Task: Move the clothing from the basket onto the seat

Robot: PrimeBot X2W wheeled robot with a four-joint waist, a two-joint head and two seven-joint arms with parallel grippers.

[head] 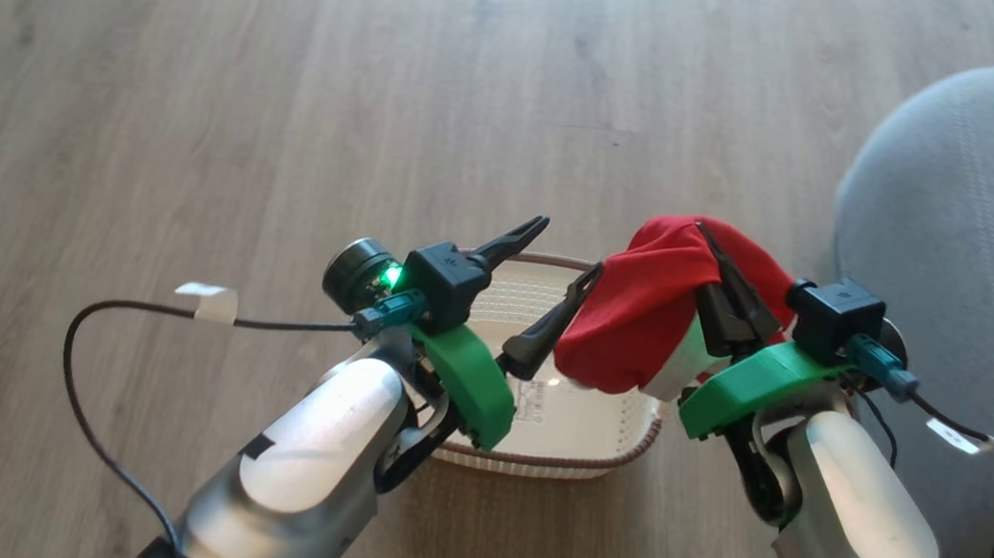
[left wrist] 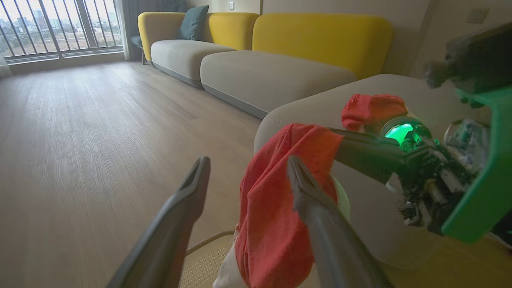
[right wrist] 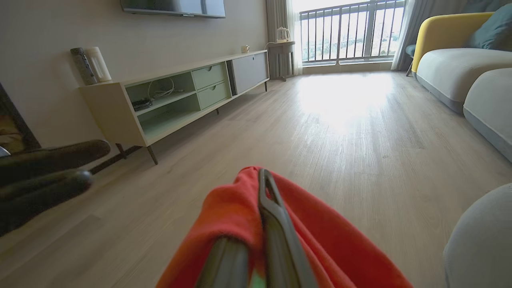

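Currently: right tool (head: 706, 238) clenched on clothing (head: 635, 325), raised over basket (head: 571, 464), near seat (head: 963, 218); left tool (head: 567, 249) released, spread wide, empty, over basket.

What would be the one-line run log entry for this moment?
stage: transfer | right gripper: shut on clothing, held above basket | left gripper: open, empty | seat: at robot's right
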